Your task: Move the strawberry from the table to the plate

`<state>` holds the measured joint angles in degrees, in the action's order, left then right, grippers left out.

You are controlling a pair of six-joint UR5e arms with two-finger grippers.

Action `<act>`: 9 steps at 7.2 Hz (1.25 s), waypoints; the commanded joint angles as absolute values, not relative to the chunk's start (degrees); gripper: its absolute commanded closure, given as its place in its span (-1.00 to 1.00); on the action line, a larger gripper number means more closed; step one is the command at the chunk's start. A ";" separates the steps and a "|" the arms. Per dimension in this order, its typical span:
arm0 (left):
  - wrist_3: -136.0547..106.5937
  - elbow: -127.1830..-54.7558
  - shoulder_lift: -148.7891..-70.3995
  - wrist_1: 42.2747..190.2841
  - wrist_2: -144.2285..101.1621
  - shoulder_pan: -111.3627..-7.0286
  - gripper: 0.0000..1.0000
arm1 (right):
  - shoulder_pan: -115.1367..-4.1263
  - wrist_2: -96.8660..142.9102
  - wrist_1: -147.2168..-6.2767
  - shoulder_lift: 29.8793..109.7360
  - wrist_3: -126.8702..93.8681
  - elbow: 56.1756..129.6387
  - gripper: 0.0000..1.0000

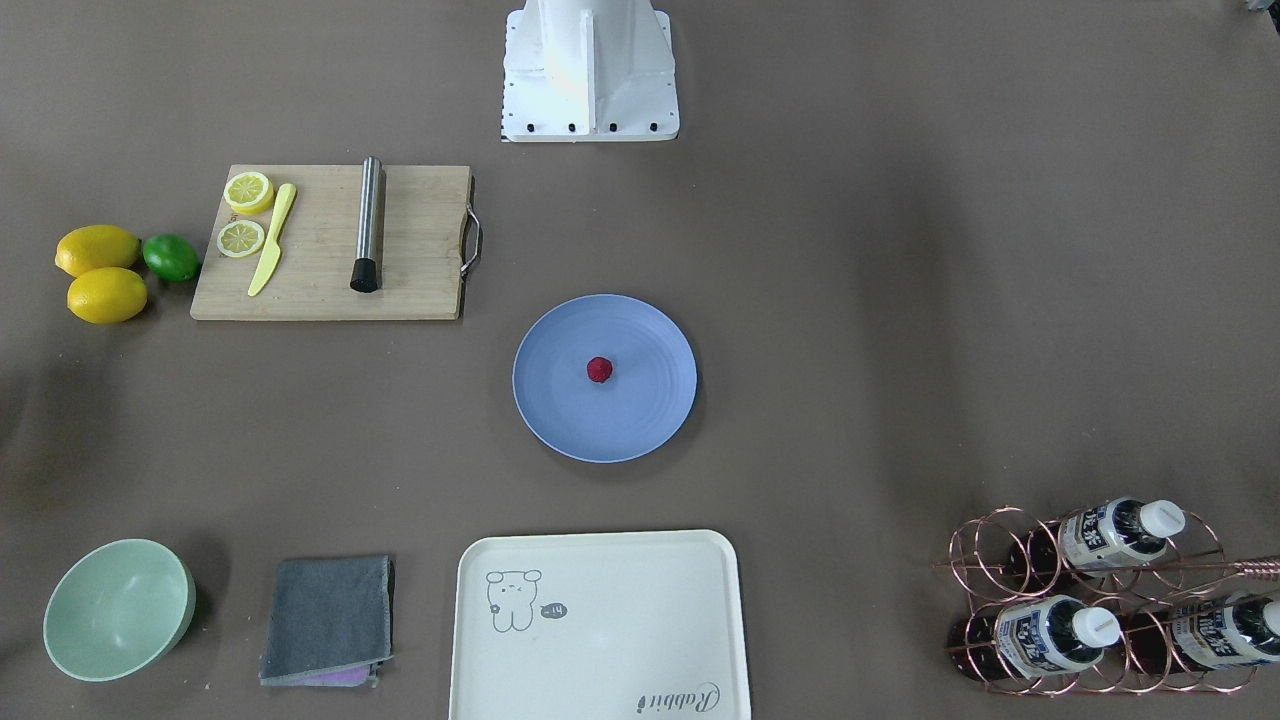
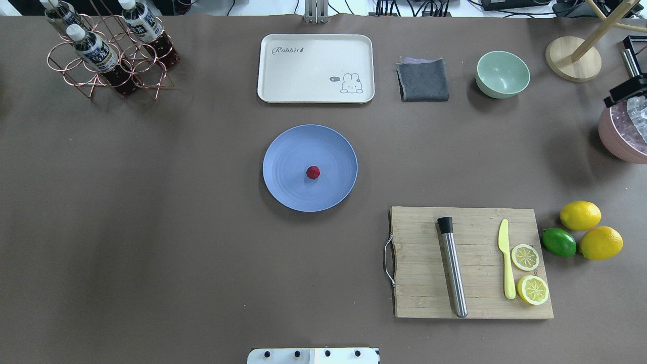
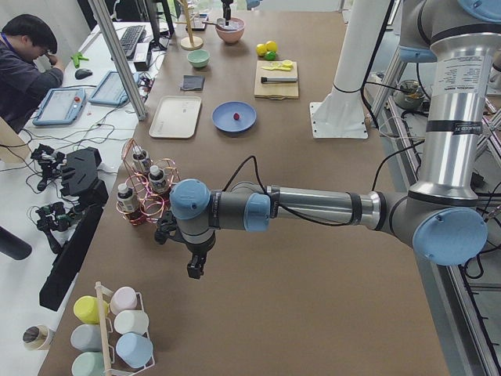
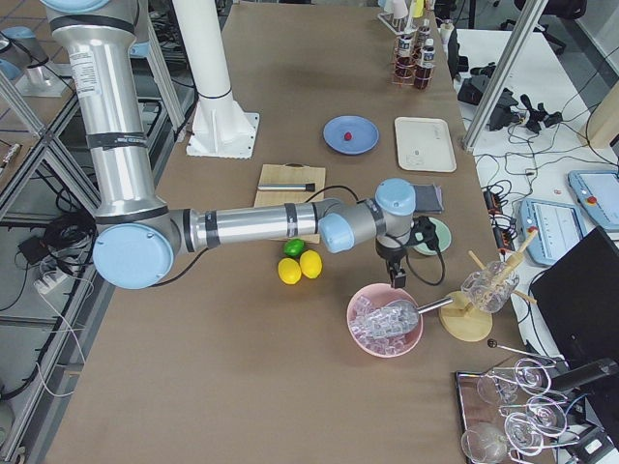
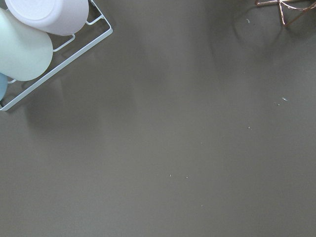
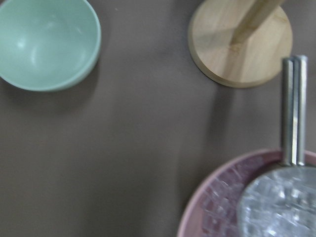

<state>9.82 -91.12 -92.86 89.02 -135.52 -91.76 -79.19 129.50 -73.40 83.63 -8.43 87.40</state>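
Observation:
The tiny dark-red strawberry (image 1: 599,369) (image 2: 313,172) lies near the middle of the round blue-lavender plate (image 1: 640,410) (image 2: 288,187), which sits at the centre of the brown-grey table (image 2: 151,227). Both arms are far from it. My left gripper (image 3: 194,269) hangs over the table's left end, between the bottle rack and a cup rack. My right gripper (image 4: 397,279) hovers at the right end, over the edge of a pink bowl. Neither wrist view shows any fingers, so I cannot tell whether either gripper is open or shut.
A cutting board (image 2: 424,293) carries a steel muddler (image 2: 453,273), a yellow knife and lemon slices, with two lemons and a lime (image 2: 559,242) beside it. Cream tray (image 2: 316,68), grey cloth (image 2: 423,80), mint bowl (image 2: 502,74), bottle rack (image 2: 108,55), pink ice bowl (image 4: 385,320).

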 commanded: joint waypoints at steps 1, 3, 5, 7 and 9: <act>9.58 -90.97 -92.81 89.12 -135.44 -91.76 -0.96 | -85.32 129.73 -74.52 90.85 -3.34 85.88 -1.00; 9.32 -90.35 -92.81 89.03 -135.44 -91.85 -0.96 | -86.92 129.55 -85.21 90.18 -4.13 85.34 -1.00; 9.23 -88.95 -92.81 88.86 -135.61 -91.93 -0.96 | -86.41 128.68 -98.85 84.77 -3.61 86.30 -1.00; 9.14 -88.86 -92.81 88.86 -135.62 -91.93 -0.96 | -88.24 126.92 -104.07 82.78 -3.34 90.51 -1.00; 9.14 -88.94 -91.07 89.29 -135.79 -91.93 -0.96 | -88.16 127.09 -103.62 83.50 -3.34 90.62 -1.00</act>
<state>9.15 -88.91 -92.42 88.95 -135.66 -91.93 -88.14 127.17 -103.39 83.36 -3.35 90.25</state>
